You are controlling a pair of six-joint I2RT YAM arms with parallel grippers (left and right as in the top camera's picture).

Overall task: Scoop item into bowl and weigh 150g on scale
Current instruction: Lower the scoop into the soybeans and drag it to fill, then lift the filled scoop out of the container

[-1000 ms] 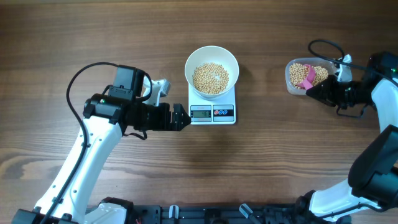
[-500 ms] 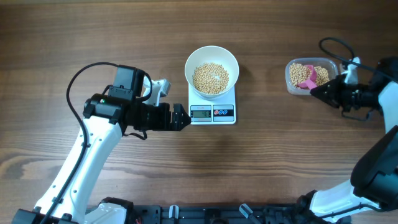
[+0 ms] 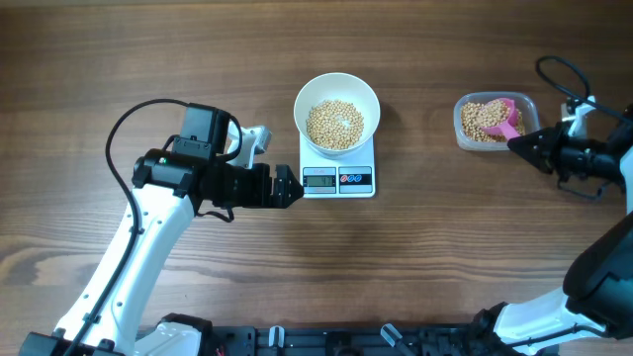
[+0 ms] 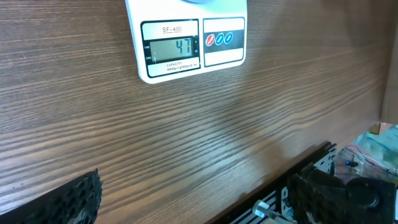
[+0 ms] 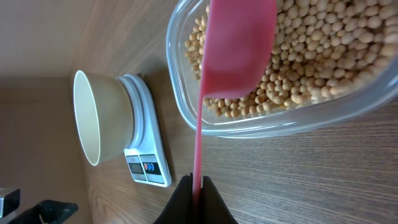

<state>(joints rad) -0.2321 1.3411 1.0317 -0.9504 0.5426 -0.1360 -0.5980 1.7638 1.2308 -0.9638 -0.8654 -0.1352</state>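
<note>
Right gripper (image 5: 198, 186): jaws pinched shut on the thin handle of a pink scoop (image 5: 239, 50), whose cup reaches straight ahead of the fingertips, past the near rim of a clear plastic container (image 3: 462, 136) and over the beans (image 5: 323, 56) heaped inside (the face turned to the wrist camera is bare pink; whether the cup carries any beans cannot be told). Well beyond the container, farther ahead of this pincer, a white bowl (image 3: 301, 101) sits on the scale (image 3: 338, 179) with a shallow mound of beans in it. Left gripper (image 3: 293, 188): jaws spread wide and holding nothing, well above the wooden table (image 4: 186, 137), its fingertips just beside the scale's front corner and aimed at it. The display (image 4: 172, 47) lies directly ahead of these fingers and reads 47.
</note>
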